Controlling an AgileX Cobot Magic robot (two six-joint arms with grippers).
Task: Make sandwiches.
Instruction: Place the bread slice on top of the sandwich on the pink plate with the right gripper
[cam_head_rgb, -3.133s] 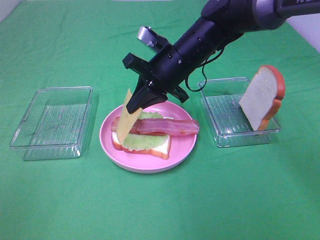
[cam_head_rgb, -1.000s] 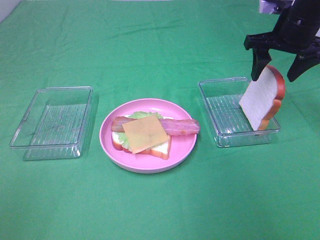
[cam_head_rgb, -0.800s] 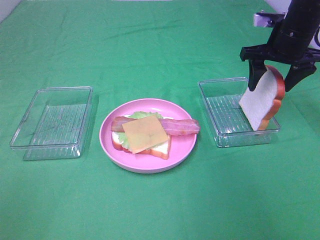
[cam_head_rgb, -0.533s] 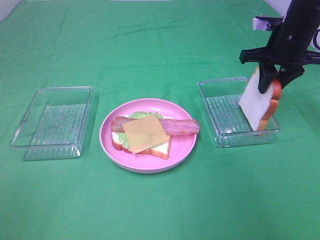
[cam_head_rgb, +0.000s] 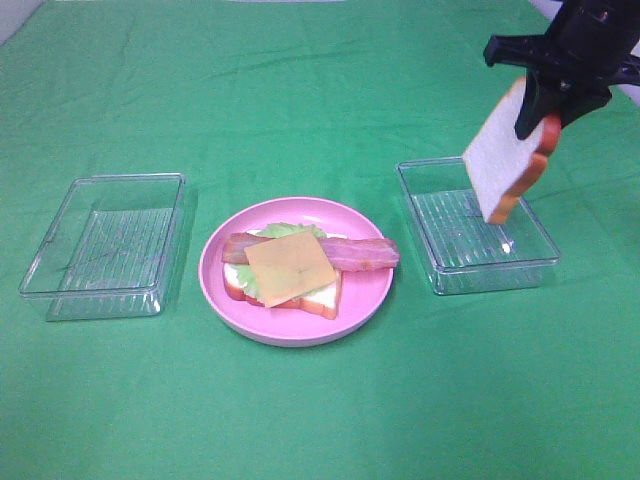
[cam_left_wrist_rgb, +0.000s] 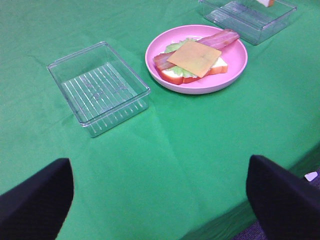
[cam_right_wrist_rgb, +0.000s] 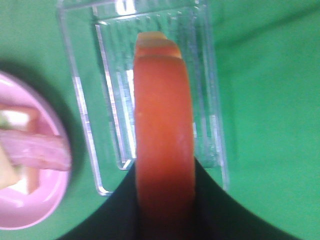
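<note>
Bread slice (cam_head_rgb: 504, 148) (crust edge up) sits clamped in the right gripper (cam_head_rgb: 545, 105), above the tray (cam_head_rgb: 440, 262).

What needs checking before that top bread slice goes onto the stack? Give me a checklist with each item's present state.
1. Grip on the bread slice: ok. The right gripper is shut on its crust edge, and the slice hangs tilted.
2. Slice clear of the right tray: ok. It hangs above the tray, apart from it.
3. Stack ready: ok. The cheese slice lies flat on top, over the bacon strips, on the pink plate.
4. Bacon inside the bread outline: not ok. One end sticks out toward the right tray.
5. Left gripper out of the way: ok. It is open and far from the plate.
6. Path from tray to plate: ok. Only green cloth lies between.
</note>
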